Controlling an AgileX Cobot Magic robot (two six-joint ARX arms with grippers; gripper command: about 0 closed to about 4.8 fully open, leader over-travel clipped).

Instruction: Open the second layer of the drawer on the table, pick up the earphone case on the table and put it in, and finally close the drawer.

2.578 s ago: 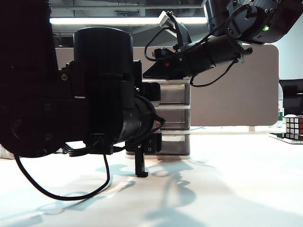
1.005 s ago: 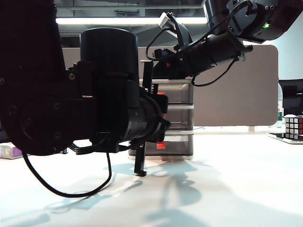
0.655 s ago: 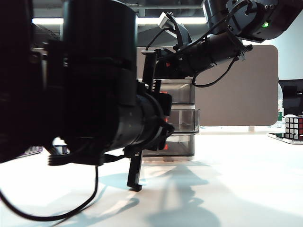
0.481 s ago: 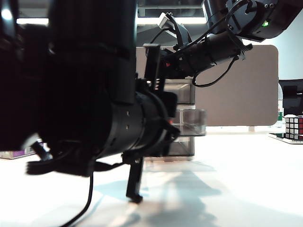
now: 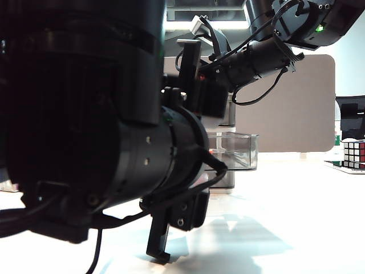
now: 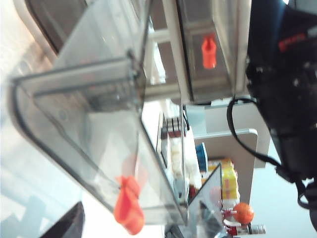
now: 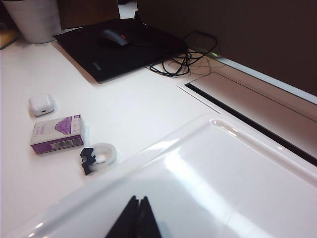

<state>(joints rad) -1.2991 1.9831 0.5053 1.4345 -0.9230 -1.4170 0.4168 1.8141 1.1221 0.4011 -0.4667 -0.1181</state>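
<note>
The second layer of the drawer stands pulled out, a smoky clear tray with a red-orange tab. My left gripper is open at that tab, one dark finger standing off beside it. The top layer's tab sits flush in the white frame. My right gripper is shut and empty over the unit's white top. The earphone case, small and whitish, lies on the table, far from both grippers. The exterior view does not show it.
My left arm fills the exterior view's left half. Next to the case lie a purple-and-white box and a tape roll with a black clip. Farther back are a black mat with a mouse, cables and a white cup. A Rubik's cube stands at the far right.
My left arm drew back toward the camera and the middle drawer slid out with it. The left jaws have come apart off the tab. The right arm has stayed still.
</note>
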